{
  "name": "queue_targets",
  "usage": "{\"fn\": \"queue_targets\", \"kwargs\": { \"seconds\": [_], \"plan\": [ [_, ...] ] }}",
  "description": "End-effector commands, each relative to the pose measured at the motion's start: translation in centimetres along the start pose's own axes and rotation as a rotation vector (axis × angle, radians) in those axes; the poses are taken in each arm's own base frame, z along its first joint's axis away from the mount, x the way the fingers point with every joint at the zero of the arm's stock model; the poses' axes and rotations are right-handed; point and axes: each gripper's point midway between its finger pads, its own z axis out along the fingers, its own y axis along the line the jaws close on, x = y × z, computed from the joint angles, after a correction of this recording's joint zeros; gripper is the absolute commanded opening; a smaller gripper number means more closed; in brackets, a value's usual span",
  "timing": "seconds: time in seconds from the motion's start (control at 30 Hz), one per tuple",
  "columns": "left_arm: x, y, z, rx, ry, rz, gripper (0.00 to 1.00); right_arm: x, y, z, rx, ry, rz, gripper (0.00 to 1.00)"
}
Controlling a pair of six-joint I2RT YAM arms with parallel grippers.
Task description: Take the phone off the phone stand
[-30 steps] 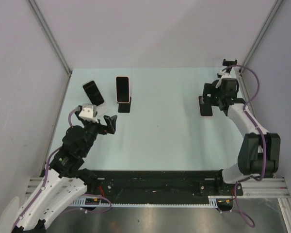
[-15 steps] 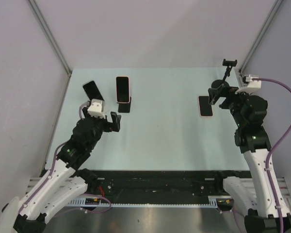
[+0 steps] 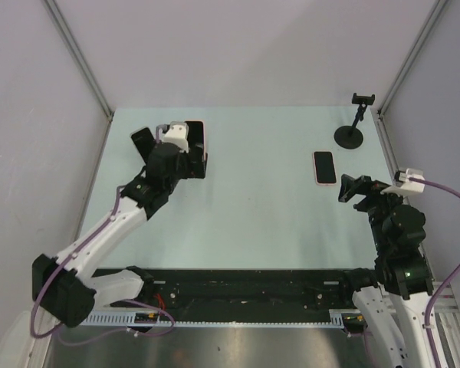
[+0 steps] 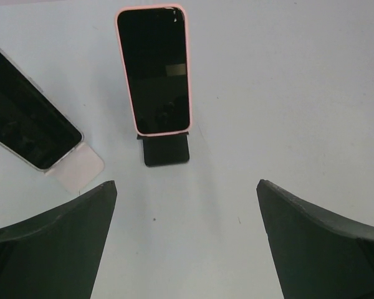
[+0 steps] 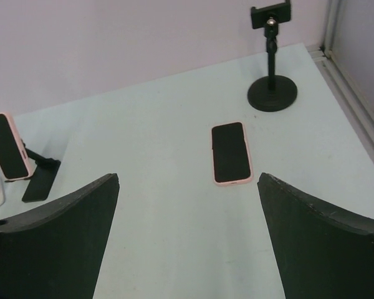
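Your target is the phone in the pink case, propped on the black phone stand near the far left corner of the counter. It lies straight ahead of the left fingers, toward the far edge and a little left of the midline between them. Those fingers are spread wide with nothing in them. The phone rests on its short bottom edge, with its long axis rising from the stand and leaning back toward the far edge. The gap between the fingers runs across its width, so closing would likely land on the two long sides, provided you shift slightly left first. Mind the second phone on a white stand just to the left; it sits angled and near enough that the left-hand finger could clip it. The right fingers, also spread and empty, hang by the near right side, well apart from the target. Ahead of them are only a flat phone and an empty clamp stand at the far right corner. The left arm looks the one to use.
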Motion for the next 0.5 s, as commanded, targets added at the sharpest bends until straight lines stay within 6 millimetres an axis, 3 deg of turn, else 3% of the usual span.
{"fn": "queue_targets", "kwargs": {
  "seconds": [0.0, 0.03, 0.1, 0.13, 0.47],
  "plan": [
    [-2.6, 1.0, 3.5, -0.038, -0.002, -0.009, 1.0, -0.1, -2.4, -1.4, 0.121, -0.065, 0.043, 1.0],
    [-1.4, 1.7, 5.3, -0.054, 0.043, -0.009, 1.0, -0.2, -2.5, -1.4, 0.121, -0.07, 0.041, 1.0],
    [-2.0, 2.0, 6.7, -0.053, 0.051, -0.008, 1.0, -0.4, -2.5, -1.5, 0.122, -0.08, 0.043, 1.0],
    [-1.0, 2.6, 8.0, -0.068, 0.085, -0.002, 1.0, -0.4, -2.4, -1.4, 0.121, -0.077, 0.045, 1.0],
    [-2.5, 3.2, 13.9, -0.025, 0.101, 0.041, 1.0, 0.0, -2.0, -1.1, 0.091, -0.054, 0.036, 1.0]
  ]
}}
